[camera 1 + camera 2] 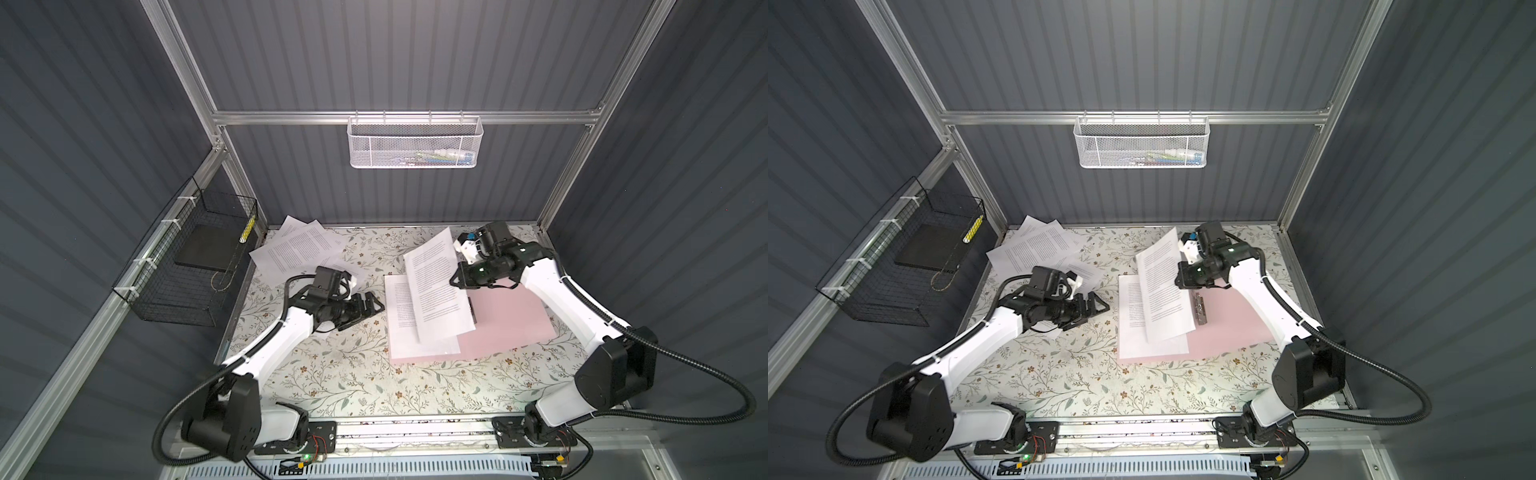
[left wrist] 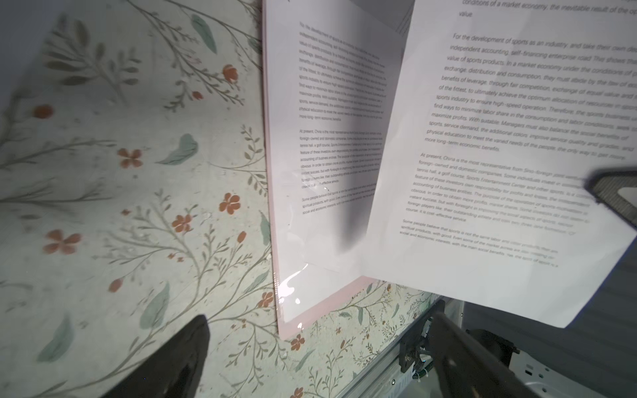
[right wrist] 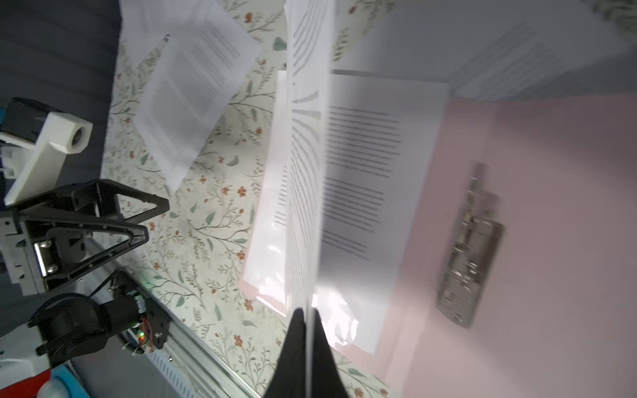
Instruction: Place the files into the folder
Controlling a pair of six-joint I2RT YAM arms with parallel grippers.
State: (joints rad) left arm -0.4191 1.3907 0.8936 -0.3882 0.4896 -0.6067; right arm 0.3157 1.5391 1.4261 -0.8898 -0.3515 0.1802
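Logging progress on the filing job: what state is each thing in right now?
Folder: open, flat on the table.
Held sheet: lifted, tilted over the folder.
Flat sheet: lying on the folder.
Loose sheets: overlapping, far left on the table.
Left gripper: open, empty.
Right gripper: shut on held sheet.

Lab robot cell: aluminium frame (image 1: 407, 117), grey panelled walls (image 1: 395, 54).

Left hand (image 1: 376, 306) agape, right hand (image 3: 307, 315) pinched tight.
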